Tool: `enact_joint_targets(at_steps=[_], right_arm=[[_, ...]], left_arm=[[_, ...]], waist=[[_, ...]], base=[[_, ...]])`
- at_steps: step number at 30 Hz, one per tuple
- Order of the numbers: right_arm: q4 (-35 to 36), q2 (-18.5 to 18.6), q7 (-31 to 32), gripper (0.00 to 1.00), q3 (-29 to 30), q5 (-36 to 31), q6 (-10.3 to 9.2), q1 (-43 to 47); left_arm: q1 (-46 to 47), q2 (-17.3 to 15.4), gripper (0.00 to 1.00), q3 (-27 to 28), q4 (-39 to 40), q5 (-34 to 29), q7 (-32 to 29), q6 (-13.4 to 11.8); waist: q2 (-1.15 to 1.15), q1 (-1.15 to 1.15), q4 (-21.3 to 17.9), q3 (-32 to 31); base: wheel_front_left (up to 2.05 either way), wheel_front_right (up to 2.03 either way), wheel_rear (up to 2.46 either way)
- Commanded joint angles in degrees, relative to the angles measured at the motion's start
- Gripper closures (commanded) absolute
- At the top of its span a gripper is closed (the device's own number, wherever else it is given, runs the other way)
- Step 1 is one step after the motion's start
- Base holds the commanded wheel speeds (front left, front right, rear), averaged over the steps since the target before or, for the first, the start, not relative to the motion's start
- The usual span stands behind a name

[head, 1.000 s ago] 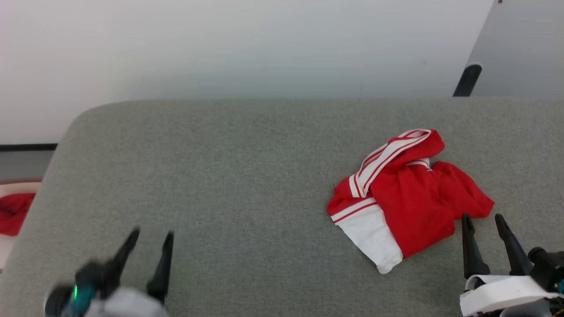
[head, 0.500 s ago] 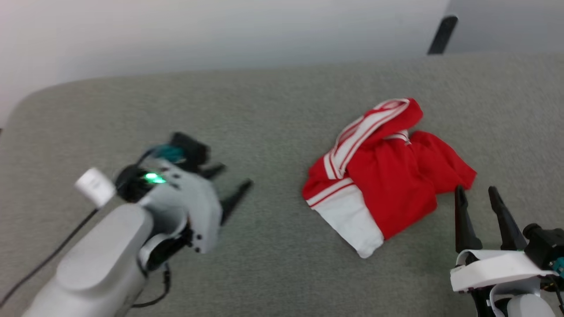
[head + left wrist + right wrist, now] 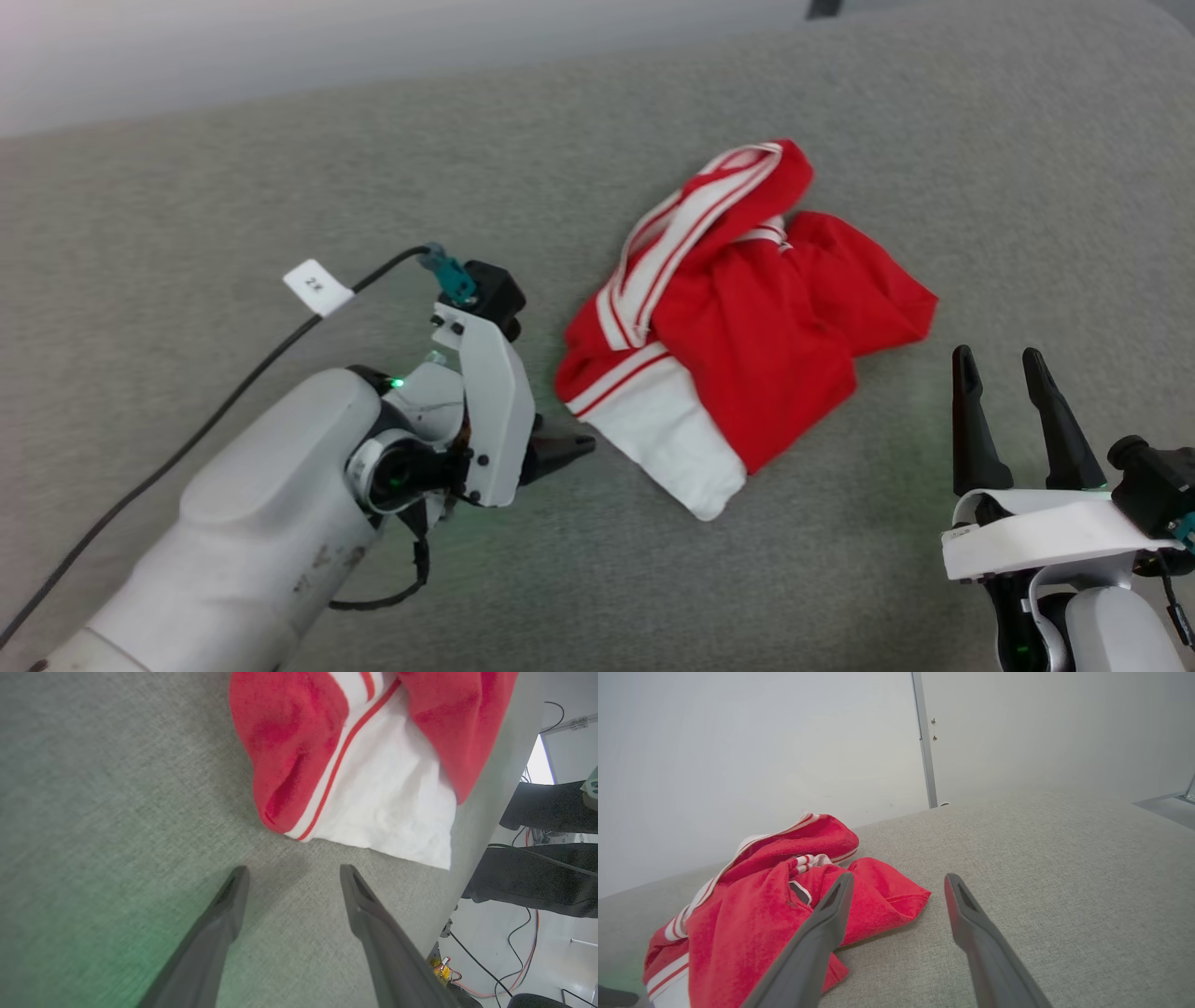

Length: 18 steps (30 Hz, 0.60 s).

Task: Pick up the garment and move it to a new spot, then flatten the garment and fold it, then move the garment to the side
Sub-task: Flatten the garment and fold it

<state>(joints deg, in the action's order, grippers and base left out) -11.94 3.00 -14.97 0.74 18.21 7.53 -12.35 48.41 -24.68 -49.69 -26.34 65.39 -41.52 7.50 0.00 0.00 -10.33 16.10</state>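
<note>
Bench [image 3: 233, 187]: a wide surface covered in grey woven cloth, with a pale wall [image 3: 738, 742] behind its far edge.
Left arm [image 3: 252, 504]: a pale forearm that reaches in from the lower left of the head view and lies low over the bench, angled toward the cloth heap.
Garment [image 3: 747, 345]: lies crumpled in a heap on the bench, right of middle and between the two grippers. It is mostly red. A striped red-and-white band runs over its far left part.
White sleeve [image 3: 667, 448]: sticks out at the garment's near left edge, lying on the bench.
Right gripper [image 3: 995, 355]: at the lower right of the head view with its fingers pointing away from the robot. The jaws are spread with nothing between them. The tips are near the garment's red right corner but apart from it.
Left gripper [image 3: 293, 870]: the jaws are spread and empty. They point at the white sleeve's edge, with a strip of bare bench between tips and cloth.
Cable [image 3: 280, 345]: black, running along the left arm to the wrist.
Tag [image 3: 317, 286]: a small white label on the cable.
</note>
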Motion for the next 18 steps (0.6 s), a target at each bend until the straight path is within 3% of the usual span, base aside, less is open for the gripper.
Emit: enact_joint_targets(at_steps=[1,12,13,14,15,16,17,18], right_arm=[[0.1,-0.1,-0.3,0.0,-0.3,0.8,-0.08,-0.7],[0.1,-0.1,-0.3,0.0,-1.5,3.2,-0.08,-1.4],[0.1,-0.1,-0.3,0.0,-1.4,3.4,-0.08,-1.4],[0.1,-0.1,-0.3,0.0,-1.3,3.5,-0.08,-1.4],[0.1,-0.1,-0.3,0.0,-1.2,3.5,-0.08,-1.4],[0.0,-0.1,-0.3,0.0,-1.1,3.6,-0.08,-1.3],[0.0,-0.1,-0.3,0.0,-0.9,3.6,-0.08,-1.3],[-0.1,-0.1,-0.3,0.0,-0.7,3.6,-0.08,-1.2]], left_arm=[[0.2,0.4,0.0,-0.9,-0.5,1.0,-0.9,0.0],[1.5,2.0,0.0,-1.5,-4.8,2.8,1.1,-0.1],[1.7,2.1,0.09,-1.9,-4.5,3.0,0.9,-0.1],[1.8,2.0,0.4,-2.3,-4.2,3.1,1.0,-0.1],[1.9,1.9,0.58,-2.6,-4.1,3.2,1.1,-0.1],[1.8,1.7,0.9,-3.0,-3.7,3.7,0.7,-0.1],[1.7,1.6,1.0,-3.2,-3.1,4.6,0.2,-0.1],[1.8,1.2,1.0,-3.2,-2.6,5.0,0.1,-0.1]], waist=[[0.0,0.0,-3.1,2.9],[0.0,0.0,-6.0,4.8],[0.0,0.0,-6.1,4.8],[0.0,0.0,-6.1,4.9],[0.0,0.0,-6.1,4.9],[0.0,0.0,-6.1,4.8],[0.0,0.0,-6.0,4.7],[0.0,0.0,-5.8,4.6]], base=[[0.0,0.0,0.0],[0.0,0.0,0.0],[0.0,0.0,0.0],[0.0,0.0,0.0],[0.0,0.0,0.0],[0.0,0.0,0.0],[0.0,0.0,0.0],[0.0,0.0,0.0]])
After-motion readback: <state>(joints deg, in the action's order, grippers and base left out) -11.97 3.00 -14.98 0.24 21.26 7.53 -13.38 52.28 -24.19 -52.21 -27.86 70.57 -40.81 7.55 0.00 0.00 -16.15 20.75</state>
